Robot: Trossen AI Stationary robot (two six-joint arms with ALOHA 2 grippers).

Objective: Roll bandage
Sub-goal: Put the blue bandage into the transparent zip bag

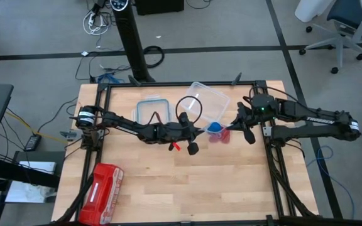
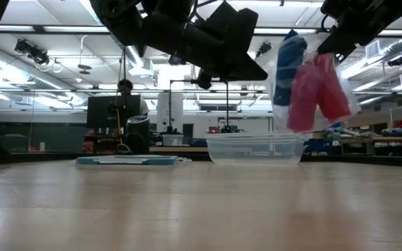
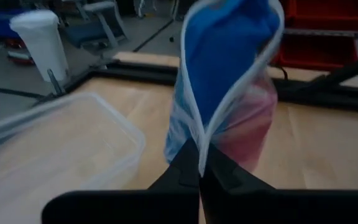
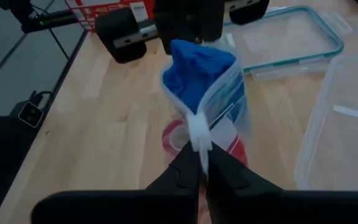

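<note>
A clear plastic bag [image 2: 311, 77] hangs between my two grippers, above the table. Inside it are the bright blue bandage [image 1: 214, 127], bunched up, and red-pink fabric rolls [image 1: 220, 137]. The bandage also shows in the left wrist view [image 3: 225, 56] and the right wrist view [image 4: 194, 71]. My left gripper [image 1: 203, 129] is shut on the bag's left side. My right gripper [image 1: 232, 124] is shut on its right side. The two grippers face each other across the bag. My left gripper pinches the bag's white-rimmed edge [image 3: 197, 140] between its two fingers, coming level from the table's left. The bag is lifted clear of the table, the bandage inside it. My right gripper pinches the bag's white-rimmed edge [image 4: 197, 134] between its two fingers, coming from the table's right. The bag is clear of the table and hangs below the hold in the low view.
An open clear plastic container [image 1: 209, 100] stands just behind the bag, toward the far edge. Its teal-rimmed lid [image 1: 151, 108] lies to its left. A red zip pouch [image 1: 102, 191] lies at the near left corner. Bare wood lies in front of the bag.
</note>
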